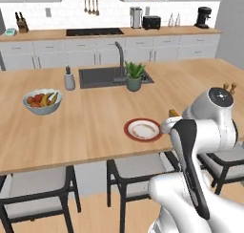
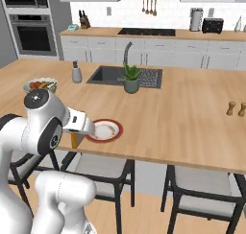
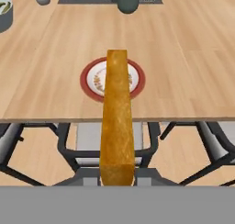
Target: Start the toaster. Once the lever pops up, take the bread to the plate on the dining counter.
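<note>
Bread [image 3: 117, 122]: thin slice seen edge-on, golden-brown crust. Gripper [image 3: 117, 179] clamped on its lower end, short of red-rimmed plate [image 3: 89, 81] on dining counter [image 3: 193, 81].

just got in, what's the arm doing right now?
The arm is carrying the bread toward the plate on the dining counter. The end effector is shut on the slice, held edge-on in the hand view. It hangs off the near counter edge, above the chairs, lined up with the plate but not yet over it. The plate has no bread on it. The toaster sits far back on the wall counter.
</note>
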Controlling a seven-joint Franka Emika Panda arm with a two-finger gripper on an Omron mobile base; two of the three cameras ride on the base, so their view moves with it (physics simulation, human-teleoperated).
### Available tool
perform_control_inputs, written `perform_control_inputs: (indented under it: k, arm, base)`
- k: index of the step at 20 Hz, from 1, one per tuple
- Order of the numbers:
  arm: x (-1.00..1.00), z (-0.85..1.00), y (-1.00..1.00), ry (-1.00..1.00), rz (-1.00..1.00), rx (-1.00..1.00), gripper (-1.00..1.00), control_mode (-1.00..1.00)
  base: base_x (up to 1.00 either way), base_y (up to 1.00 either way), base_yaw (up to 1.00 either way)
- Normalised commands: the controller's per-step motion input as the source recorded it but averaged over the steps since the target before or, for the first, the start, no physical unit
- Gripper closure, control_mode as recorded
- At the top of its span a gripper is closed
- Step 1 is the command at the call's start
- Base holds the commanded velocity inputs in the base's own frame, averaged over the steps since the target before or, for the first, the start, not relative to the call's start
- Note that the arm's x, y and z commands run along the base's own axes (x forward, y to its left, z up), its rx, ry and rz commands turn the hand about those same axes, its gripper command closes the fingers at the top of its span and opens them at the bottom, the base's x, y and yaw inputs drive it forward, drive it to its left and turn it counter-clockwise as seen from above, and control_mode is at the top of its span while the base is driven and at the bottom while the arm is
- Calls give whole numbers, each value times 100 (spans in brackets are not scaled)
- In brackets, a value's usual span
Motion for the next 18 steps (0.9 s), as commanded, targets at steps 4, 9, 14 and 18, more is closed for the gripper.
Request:
perform_control_inputs:
  k: [4, 9, 14, 18]
  arm:
    - [0, 0, 0, 0, 0, 0, 100, 100]
    - [0, 0, 0, 0, 0, 0, 100, 100]
    - [0, 0, 0, 0, 0, 0, 100, 100]
    - [0, 0, 0, 0, 0, 0, 100, 100]
  base:
    - [66, 53, -11]
    - [40, 46, -11]
    - [28, 16, -6]
    - [22, 0, 0]
